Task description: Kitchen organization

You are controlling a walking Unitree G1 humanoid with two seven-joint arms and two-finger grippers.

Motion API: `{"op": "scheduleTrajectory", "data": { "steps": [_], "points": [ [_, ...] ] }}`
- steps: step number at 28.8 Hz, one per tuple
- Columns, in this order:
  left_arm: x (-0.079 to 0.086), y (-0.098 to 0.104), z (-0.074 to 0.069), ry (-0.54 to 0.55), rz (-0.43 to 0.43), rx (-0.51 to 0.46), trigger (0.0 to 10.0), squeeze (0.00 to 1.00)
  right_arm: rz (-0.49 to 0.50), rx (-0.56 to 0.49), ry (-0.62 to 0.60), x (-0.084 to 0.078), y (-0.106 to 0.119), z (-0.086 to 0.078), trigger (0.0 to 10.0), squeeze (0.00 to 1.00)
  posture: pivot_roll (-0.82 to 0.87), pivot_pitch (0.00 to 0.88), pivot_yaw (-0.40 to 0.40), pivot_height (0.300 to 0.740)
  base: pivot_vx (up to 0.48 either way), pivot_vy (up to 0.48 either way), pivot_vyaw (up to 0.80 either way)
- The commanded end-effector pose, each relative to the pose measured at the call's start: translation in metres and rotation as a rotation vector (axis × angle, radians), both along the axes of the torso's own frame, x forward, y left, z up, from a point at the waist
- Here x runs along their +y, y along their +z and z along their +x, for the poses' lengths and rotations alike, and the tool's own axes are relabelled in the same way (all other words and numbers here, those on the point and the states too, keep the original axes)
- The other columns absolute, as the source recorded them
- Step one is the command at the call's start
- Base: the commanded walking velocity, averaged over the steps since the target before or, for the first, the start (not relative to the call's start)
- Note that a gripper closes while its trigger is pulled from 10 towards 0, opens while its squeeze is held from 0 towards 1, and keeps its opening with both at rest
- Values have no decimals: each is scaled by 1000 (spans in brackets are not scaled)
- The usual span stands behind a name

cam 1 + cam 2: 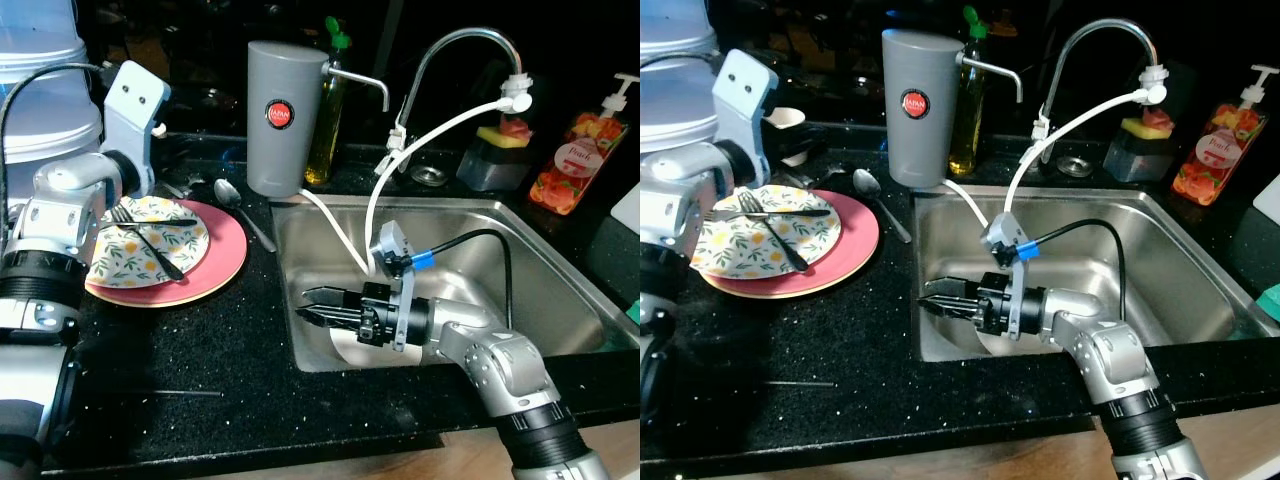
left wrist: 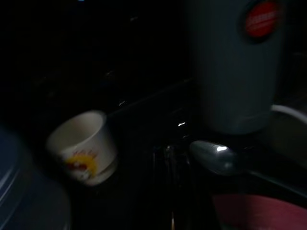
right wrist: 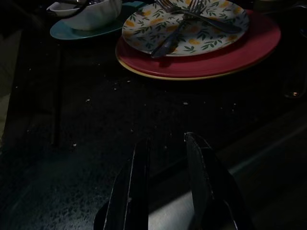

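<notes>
A floral plate (image 1: 150,240) lies on a pink plate (image 1: 225,260) on the black counter, left of the sink. Two forks (image 1: 150,235) lie crossed on it. A spoon (image 1: 240,208) rests beside the plates, near the grey canister. My right gripper (image 1: 308,305) is above the sink (image 1: 480,260), at its left side. It points left and is open with nothing between the fingers (image 3: 134,187). A white plate (image 1: 350,348) lies on the sink floor under it. My left arm (image 1: 135,100) hangs over the plates' far left edge. A white cup (image 2: 84,143) stands beyond it.
A grey canister (image 1: 283,115), a green bottle (image 1: 328,110), the faucet (image 1: 465,45) with a white hose (image 1: 400,160), a sponge holder (image 1: 500,150) and a soap pump (image 1: 585,150) line the back. A thin stick (image 1: 185,393) lies on the front counter. A teal plate with a bowl (image 3: 91,19) sits left.
</notes>
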State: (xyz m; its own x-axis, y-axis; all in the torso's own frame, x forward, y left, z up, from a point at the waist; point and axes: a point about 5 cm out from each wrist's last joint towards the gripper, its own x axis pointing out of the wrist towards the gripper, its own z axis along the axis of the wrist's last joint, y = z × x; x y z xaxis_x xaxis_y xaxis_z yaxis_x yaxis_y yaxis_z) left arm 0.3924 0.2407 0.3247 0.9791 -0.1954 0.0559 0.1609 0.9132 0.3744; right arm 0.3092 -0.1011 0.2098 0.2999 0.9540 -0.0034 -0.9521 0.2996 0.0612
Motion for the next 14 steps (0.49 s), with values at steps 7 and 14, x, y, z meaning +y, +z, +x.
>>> {"op": "scheduleTrajectory", "data": {
  "steps": [7,14],
  "points": [
    [10,-26,5,110,-114,163,10000,1000,60,-18,-24,10,7,-1,10000,0,72,33,-86,740,0,0,0],
    [6,-34,-3,164,-72,256,10000,1000,59,-8,1,9,8,-5,10000,0,73,31,-77,740,0,0,0]
  ]
}}
